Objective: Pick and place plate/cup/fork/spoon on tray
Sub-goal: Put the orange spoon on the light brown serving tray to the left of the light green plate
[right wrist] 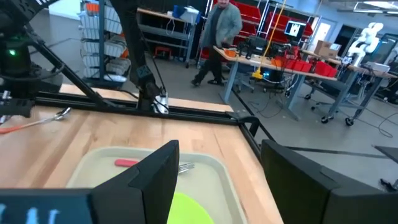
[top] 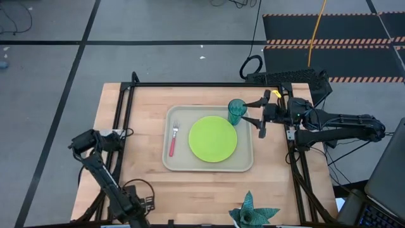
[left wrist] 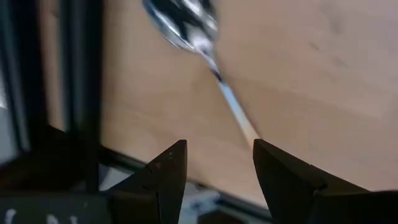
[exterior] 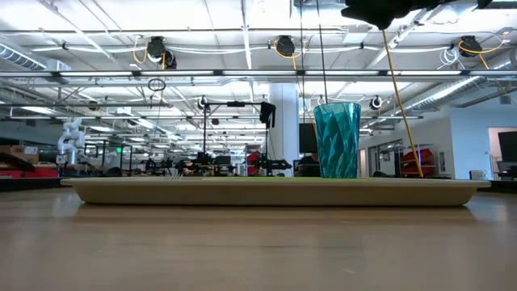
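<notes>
From my remote station I note a spiky teal-green leafy object (top: 252, 215) at the table's near edge, clear of the work, and a black metal frame (top: 190, 84) bordering the wooden table (top: 145, 177). In the right wrist view a person (right wrist: 219, 37) walks among benches in the room beyond.

The large beige rectangular tray (top: 179, 163) with raised rim sits mid-table. On it lie the round lime-green plate (top: 212, 139), the translucent teal ribbed cup (top: 236, 111) upright at the far right corner just beside the plate, and the small red-handled metal fork (top: 173, 139) along the left side, apart from the plate.

The right gripper (top: 263, 111) hangs just beside the cup, fingers apart and holding nothing; in the low view it is above the cup's rim.

The small orange-handled metal spoon (left wrist: 205, 59) lies on bare wood off the tray near the table's left edge. The left gripper (left wrist: 217, 168) hovers over its handle with fingers spread, seemingly not touching it, though the view is blurred. The tray's near strip stays free.
</notes>
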